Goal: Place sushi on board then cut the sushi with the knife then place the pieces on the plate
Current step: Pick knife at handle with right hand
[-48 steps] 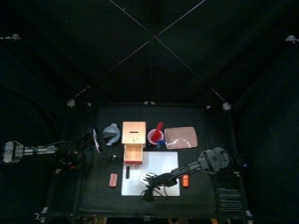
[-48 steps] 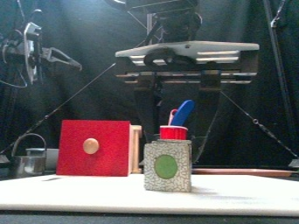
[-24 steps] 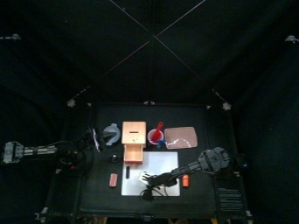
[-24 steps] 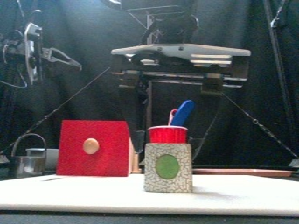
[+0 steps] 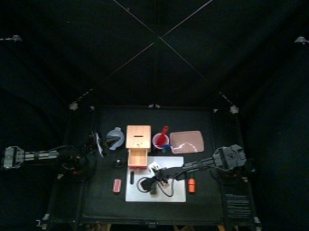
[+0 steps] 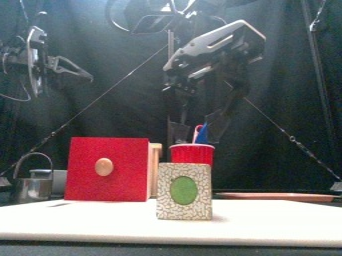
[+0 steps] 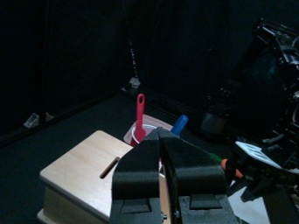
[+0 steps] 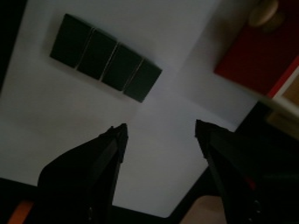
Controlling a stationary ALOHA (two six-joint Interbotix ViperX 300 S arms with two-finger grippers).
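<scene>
The sushi roll (image 8: 107,66), a row of several dark green blocks, lies on the white cutting board (image 8: 176,96). In the front view the sushi roll (image 6: 183,192) shows its end, speckled with a green centre. My right gripper (image 8: 159,129) hangs open above the board, beside the roll, with nothing between its jaws. The red cup (image 6: 194,153) behind the roll holds the blue knife (image 6: 202,133) and the red knife (image 7: 138,118). The pink tray (image 5: 185,141) lies behind the board. My left gripper (image 7: 163,149) rests shut at the table's left.
The wooden box (image 6: 107,168) with its red drawer front stands at the board's back left. A metal cutter (image 6: 38,183) sits far left and a blue-grey bowl (image 5: 114,137) left of the box. Small orange toys (image 5: 117,185) (image 5: 191,187) lie near the board.
My right arm has swung back and turned, and its gripper now sits higher above the roll. The sushi roll stands slightly further left. The left arm is unmoved.
</scene>
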